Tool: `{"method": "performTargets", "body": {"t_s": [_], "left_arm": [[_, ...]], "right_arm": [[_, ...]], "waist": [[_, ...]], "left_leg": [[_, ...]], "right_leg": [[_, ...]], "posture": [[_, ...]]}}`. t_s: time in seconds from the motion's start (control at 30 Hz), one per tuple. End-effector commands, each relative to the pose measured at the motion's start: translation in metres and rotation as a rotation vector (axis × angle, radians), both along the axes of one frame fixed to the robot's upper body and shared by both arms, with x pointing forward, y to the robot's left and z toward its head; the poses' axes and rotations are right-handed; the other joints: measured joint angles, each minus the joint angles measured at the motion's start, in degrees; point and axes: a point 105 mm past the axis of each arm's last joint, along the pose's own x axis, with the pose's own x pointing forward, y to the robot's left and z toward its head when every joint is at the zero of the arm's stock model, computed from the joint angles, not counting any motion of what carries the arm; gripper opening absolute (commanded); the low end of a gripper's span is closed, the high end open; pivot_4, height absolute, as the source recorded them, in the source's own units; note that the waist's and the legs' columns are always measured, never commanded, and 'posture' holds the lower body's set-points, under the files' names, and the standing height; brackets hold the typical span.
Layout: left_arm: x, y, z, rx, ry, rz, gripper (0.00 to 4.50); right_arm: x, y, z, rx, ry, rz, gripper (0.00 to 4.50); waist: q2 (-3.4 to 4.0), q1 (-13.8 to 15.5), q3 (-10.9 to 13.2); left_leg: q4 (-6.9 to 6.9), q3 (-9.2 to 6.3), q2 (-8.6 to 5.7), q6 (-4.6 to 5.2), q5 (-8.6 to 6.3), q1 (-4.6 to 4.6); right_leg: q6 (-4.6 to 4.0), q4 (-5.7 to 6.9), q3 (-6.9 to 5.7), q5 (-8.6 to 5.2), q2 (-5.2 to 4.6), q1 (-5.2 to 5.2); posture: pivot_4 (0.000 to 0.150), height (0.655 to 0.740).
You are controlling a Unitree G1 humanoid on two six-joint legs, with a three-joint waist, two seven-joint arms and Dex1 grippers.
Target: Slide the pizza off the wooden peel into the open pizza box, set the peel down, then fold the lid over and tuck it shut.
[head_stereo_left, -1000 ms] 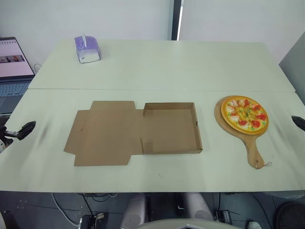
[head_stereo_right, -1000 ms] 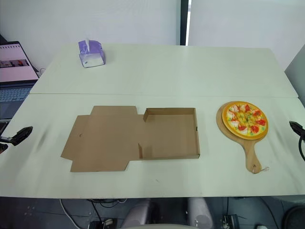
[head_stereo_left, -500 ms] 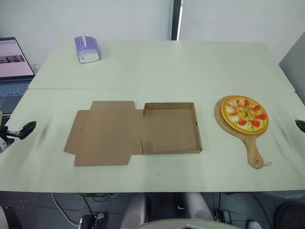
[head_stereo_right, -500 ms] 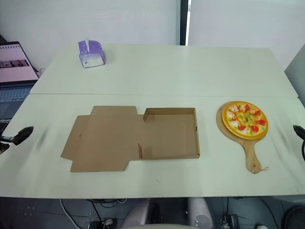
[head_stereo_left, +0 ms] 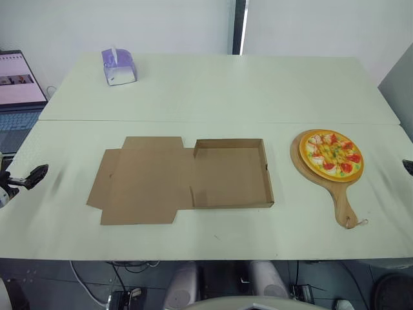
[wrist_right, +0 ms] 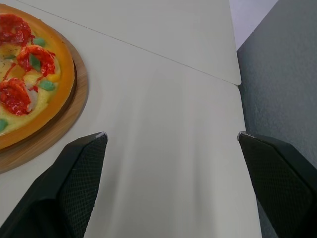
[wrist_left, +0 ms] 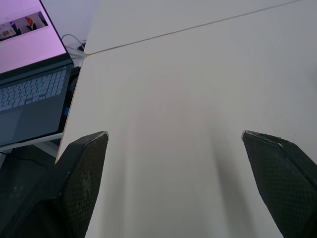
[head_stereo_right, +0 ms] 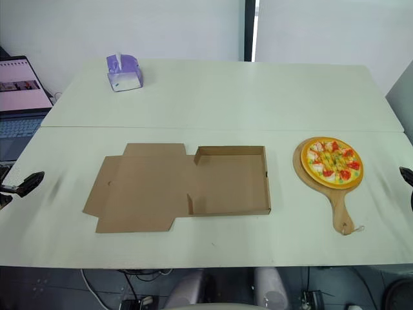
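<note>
Beside a laptop (head_stereo_left: 18,81), white table (head_stereo_left: 213,90); left fingers (wrist_left: 84,178) and right fingers (wrist_right: 81,173) spread wide, empty.

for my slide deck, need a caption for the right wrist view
Open right tool over the white table, beside the round yellow pizza on its wooden peel.

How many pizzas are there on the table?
1. The pizza sits on the wooden peel, on the table to the right of the open box. The box is empty, so no pizza hides there.
</note>
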Motion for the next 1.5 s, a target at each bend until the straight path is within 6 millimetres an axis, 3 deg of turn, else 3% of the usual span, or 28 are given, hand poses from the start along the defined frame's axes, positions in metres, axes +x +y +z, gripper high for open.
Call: {"method": "performTargets", "body": {"t_s": [0.03, 0.13, 0.23, 0.3, 0.43, 0.63, 0.73, 0.83, 1.0, 1.5], "left_arm": [[0.009, -0.007, 0.038, -0.055, -0.146, -0.042, 4.49], [0.024, -0.029, 0.063, -0.077, -0.222, -0.151, 4.49], [0.042, -0.066, 0.090, -0.088, -0.288, -0.299, 4.49], [0.056, -0.101, 0.111, -0.096, -0.328, -0.433, 4.49], [0.073, -0.201, 0.144, -0.120, -0.366, -0.793, 4.49], [0.056, -0.339, 0.142, -0.079, -0.323, -1.321, 4.49], [0.034, -0.386, 0.142, -0.082, -0.316, -1.541, 4.49], [0.012, -0.418, 0.135, -0.041, -0.298, -1.702, 4.49], [-0.004, -0.437, 0.129, -0.040, -0.309, -1.771, 4.49], [-0.013, -0.438, 0.118, -0.049, -0.306, -1.680, 4.49]], "right_arm": [[0.002, 0.002, 0.018, -0.014, -0.055, 0.010, 4.50], [-0.002, 0.006, 0.018, 0.007, -0.054, 0.024, 4.50], [-0.005, 0.012, 0.017, 0.018, -0.047, 0.034, 4.50], [-0.007, 0.017, 0.016, 0.035, -0.044, 0.041, 4.50], [-0.016, 0.035, 0.013, 0.076, -0.024, 0.077, 4.50], [-0.040, 0.072, -0.005, 0.169, 0.054, 0.137, 4.50], [-0.054, 0.095, -0.013, 0.223, 0.101, 0.165, 4.50], [-0.066, 0.118, -0.023, 0.254, 0.156, 0.187, 4.50], [-0.070, 0.134, -0.044, 0.270, 0.200, 0.110, 4.50], [-0.034, 0.141, -0.092, 0.306, 0.201, -0.038, 4.50]], "waist": [[0.00, 0.03, 0.00], [-0.01, 0.24, 0.00], [-0.01, 0.84, 0.00], [-0.01, 1.19, 0.00], [-0.01, 1.98, 0.00], [0.00, 1.96, -0.01], [-0.01, 1.37, 0.00], [0.03, 1.00, -0.01], [0.04, 0.94, -0.03], [0.05, 1.26, -0.04]], "left_leg": [[0.00, 0.00, 0.00, 0.00, 0.00, 0.00], [0.01, -0.02, 0.00, 0.00, 0.00, -0.02], [0.02, -0.03, -0.02, 0.00, 0.00, -0.02], [0.03, -0.02, -0.03, -0.01, 0.00, -0.02], [0.10, -0.08, -0.11, -0.02, 0.01, -0.08], [0.10, -0.05, -0.13, -0.06, 0.03, -0.09], [0.10, -0.03, -0.09, -0.07, 0.04, -0.13], [0.08, 0.03, -0.02, -0.07, 0.04, -0.14], [0.10, 0.06, 0.00, -0.22, 0.13, -0.08], [0.11, 0.01, -0.05, -0.14, 0.10, -0.06]], "right_leg": [[0.00, 0.00, 0.00, 0.00, 0.00, 0.00], [0.00, 0.00, -0.02, 0.00, 0.00, 0.00], [0.01, 0.00, -0.02, 0.01, 0.00, 0.02], [0.02, 0.00, -0.01, 0.01, 0.00, 0.03], [0.06, 0.00, 0.00, 0.04, 0.00, 0.07], [0.13, -0.02, 0.07, 0.01, 0.03, 0.09], [0.16, -0.01, 0.16, -0.01, 0.13, 0.10], [0.29, 0.01, 0.27, -0.11, 0.23, 0.13], [0.53, 0.01, 0.35, -0.26, 0.31, 0.18], [0.54, -0.01, 0.32, -0.30, 0.33, 0.22]], "posture": [[0.150, 0.7400], [0.150, 0.7400], [0.150, 0.7400], [0.150, 0.7400], [0.150, 0.7400], [0.150, 0.7400], [0.150, 0.7400], [0.150, 0.7400], [0.150, 0.7400], [0.150, 0.7400]]}}
